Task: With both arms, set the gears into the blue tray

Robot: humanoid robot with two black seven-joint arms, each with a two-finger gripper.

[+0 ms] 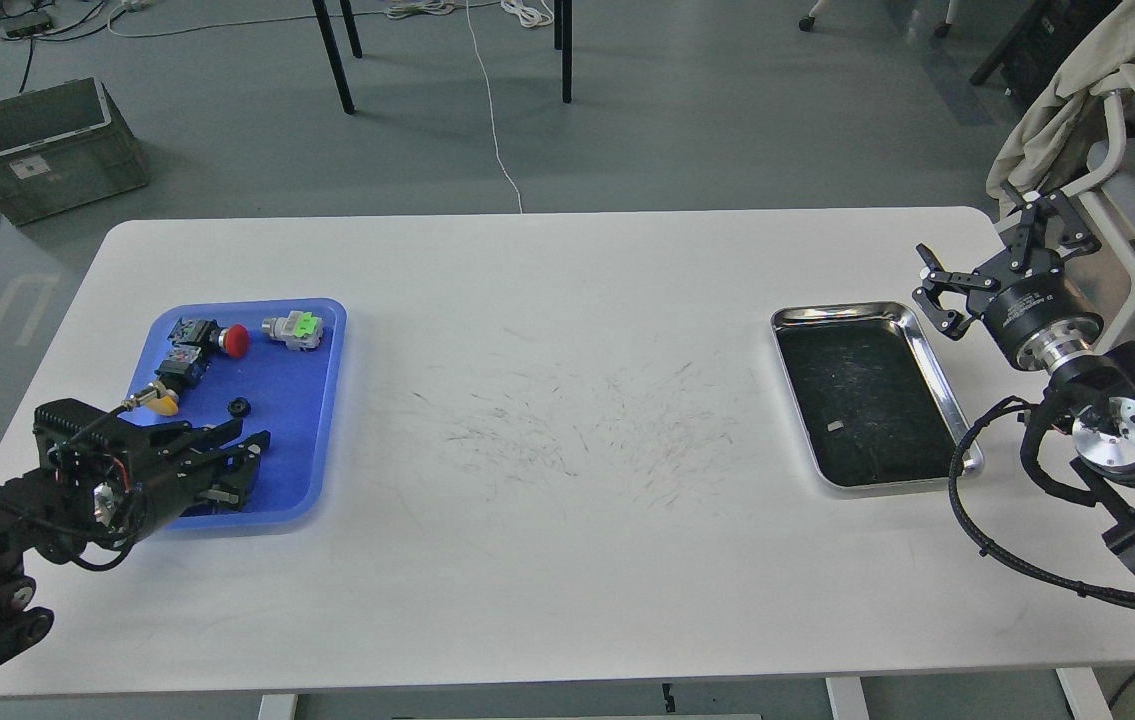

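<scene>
Only one gear [240, 406] is plainly visible, lying loose on the floor of the blue tray [327, 400], apart from the three push-button switches [227, 338] at the tray's far end. Over the tray's near end, the left gripper [252, 468] has its fingers parted and holds nothing I can make out; its body hides that corner. The right gripper [987, 250], spread wide, hangs beside the steel tray [937, 370], its arm cut off at the edge.

Table [547, 500] middle open; switches [227, 340] crowd blue tray [322, 400] far end.
</scene>
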